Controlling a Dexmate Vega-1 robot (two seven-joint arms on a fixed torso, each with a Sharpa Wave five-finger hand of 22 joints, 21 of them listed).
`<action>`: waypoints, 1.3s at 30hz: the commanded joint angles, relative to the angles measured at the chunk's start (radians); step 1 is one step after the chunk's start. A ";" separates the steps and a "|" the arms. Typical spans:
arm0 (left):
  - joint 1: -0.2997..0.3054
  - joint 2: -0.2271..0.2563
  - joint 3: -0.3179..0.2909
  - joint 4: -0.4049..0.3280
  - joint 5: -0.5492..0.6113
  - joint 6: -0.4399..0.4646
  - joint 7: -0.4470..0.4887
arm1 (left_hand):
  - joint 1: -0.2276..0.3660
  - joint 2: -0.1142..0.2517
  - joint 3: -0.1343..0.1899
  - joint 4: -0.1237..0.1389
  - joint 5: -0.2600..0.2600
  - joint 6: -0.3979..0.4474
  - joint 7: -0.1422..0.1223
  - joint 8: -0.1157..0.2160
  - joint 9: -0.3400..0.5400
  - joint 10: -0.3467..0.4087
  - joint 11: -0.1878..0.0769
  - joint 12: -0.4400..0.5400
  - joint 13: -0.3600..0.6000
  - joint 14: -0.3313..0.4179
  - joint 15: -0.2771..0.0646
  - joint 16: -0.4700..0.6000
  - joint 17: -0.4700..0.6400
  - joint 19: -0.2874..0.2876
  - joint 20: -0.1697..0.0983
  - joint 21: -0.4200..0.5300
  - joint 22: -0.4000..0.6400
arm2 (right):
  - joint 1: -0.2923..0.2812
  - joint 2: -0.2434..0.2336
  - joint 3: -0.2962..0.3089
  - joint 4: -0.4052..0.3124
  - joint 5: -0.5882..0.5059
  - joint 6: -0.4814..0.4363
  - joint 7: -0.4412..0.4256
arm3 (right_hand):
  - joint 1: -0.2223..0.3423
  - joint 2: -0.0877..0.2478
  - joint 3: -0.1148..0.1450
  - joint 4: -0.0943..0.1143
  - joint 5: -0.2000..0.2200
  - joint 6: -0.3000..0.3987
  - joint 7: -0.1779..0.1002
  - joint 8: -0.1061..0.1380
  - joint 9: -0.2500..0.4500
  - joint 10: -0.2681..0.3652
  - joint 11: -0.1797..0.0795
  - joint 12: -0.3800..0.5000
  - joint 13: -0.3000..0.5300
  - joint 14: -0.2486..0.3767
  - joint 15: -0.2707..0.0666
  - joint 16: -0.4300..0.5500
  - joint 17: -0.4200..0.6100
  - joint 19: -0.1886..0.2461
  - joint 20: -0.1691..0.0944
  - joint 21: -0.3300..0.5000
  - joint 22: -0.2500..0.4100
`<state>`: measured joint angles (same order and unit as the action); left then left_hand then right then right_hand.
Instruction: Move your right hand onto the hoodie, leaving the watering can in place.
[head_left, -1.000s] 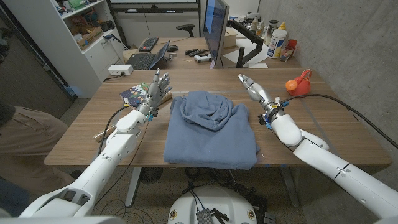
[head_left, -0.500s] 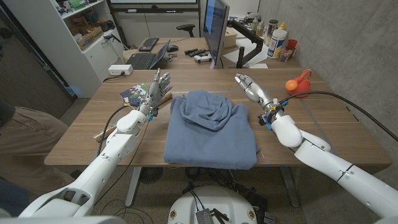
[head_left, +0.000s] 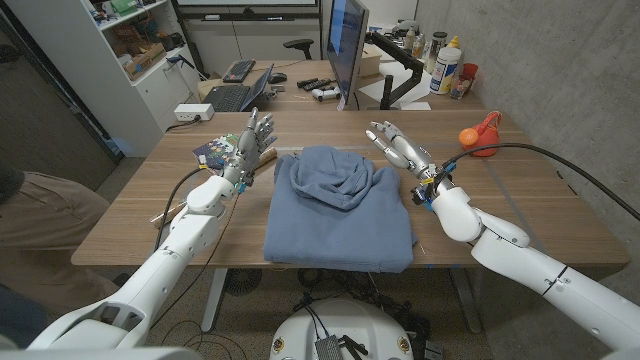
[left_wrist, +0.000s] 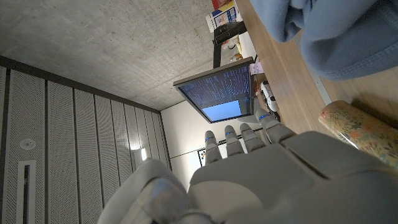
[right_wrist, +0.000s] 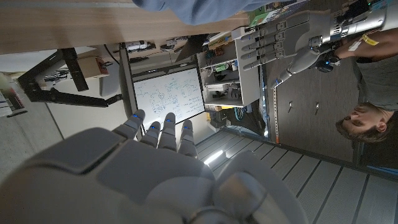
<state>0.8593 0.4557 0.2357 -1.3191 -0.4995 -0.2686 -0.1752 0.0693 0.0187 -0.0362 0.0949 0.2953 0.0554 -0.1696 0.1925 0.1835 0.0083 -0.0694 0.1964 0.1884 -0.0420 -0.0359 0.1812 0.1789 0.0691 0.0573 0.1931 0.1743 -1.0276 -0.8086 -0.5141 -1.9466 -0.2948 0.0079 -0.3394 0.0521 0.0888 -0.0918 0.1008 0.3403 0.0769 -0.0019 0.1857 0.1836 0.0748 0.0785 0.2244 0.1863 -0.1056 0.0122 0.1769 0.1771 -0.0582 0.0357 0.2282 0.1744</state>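
My right hand (head_left: 398, 148) hung with fingers spread, holding nothing, just right of the blue hoodie (head_left: 340, 205) folded mid-table. The orange watering can (head_left: 478, 134) stood far right. My left hand (head_left: 252, 142) pointed level, fingers apart, empty.

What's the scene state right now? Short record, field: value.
hoodie: blue hoodie, folded at the table's middle, hood toward the far side
right hand: right hand open, fingers spread, raised by the hoodie's far right corner, not on the cloth
left hand: left hand open, fingers pointing forward, left of the hoodie, holding nothing
watering can: orange watering can at the table's far right, clear of both hands
other: patterned object beside the left hand
table: wooden table
task: not yet done
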 joint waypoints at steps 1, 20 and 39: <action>0.003 0.007 0.000 -0.007 -0.002 -0.006 0.008 | 0.009 0.005 -0.005 0.005 0.000 0.000 -0.008 0.005 0.006 -0.004 -0.003 0.006 0.003 -0.010 0.004 0.006 0.004 -0.003 -0.004 0.003 0.006 | 0.013 -0.014 -0.035 -0.056 -0.112 -0.047 0.036 | 0.013 0.015 0.004 -0.001 0.005 0.005 -0.007 0.010 0.002 0.004 -0.004 -0.002 0.003 -0.014 0.001 0.001 0.001 -0.014 -0.002 -0.006 0.003; 0.005 0.011 0.001 -0.007 -0.005 -0.008 0.010 | 0.009 0.006 -0.007 0.004 -0.001 -0.001 -0.007 0.005 0.006 -0.003 -0.001 0.007 0.003 -0.010 0.004 0.007 0.003 -0.005 -0.004 0.003 0.006 | 0.046 -0.016 -0.076 -0.066 -0.208 -0.058 0.088 | 0.024 0.020 0.011 -0.007 0.007 0.004 -0.008 0.009 0.002 -0.005 -0.009 -0.005 0.003 -0.023 0.002 0.000 0.001 -0.021 -0.003 -0.014 0.003; 0.001 0.011 0.005 -0.004 -0.004 -0.006 0.010 | 0.009 0.007 -0.009 0.004 -0.001 -0.002 -0.006 0.005 0.006 -0.004 -0.003 0.007 0.003 -0.011 0.005 0.007 0.003 -0.004 -0.006 0.004 0.006 | 0.049 -0.001 -0.132 -0.108 -0.387 -0.145 0.111 | 0.051 0.024 0.023 -0.022 0.012 -0.008 -0.012 0.008 0.002 -0.011 -0.012 -0.007 0.003 -0.030 0.000 0.000 0.000 -0.024 -0.002 -0.020 0.003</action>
<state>0.8645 0.4690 0.2374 -1.3299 -0.5033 -0.2759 -0.1616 0.0692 0.0187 -0.0404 0.0994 0.2953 0.0554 -0.1696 0.1925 0.1835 0.0083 -0.0694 0.2003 0.1885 -0.0464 -0.0314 0.1812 0.1789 0.0635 0.0517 0.1931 0.1744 -0.9742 -0.8179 -0.6214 -2.0239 -0.5857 -0.0776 -0.2427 0.0934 0.1002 -0.0726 0.0815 0.3472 0.0713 -0.0074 0.1857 0.1836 0.0640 0.0678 0.2164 0.1864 -0.1272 0.0125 0.1770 0.1772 -0.0727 0.0358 0.2107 0.1743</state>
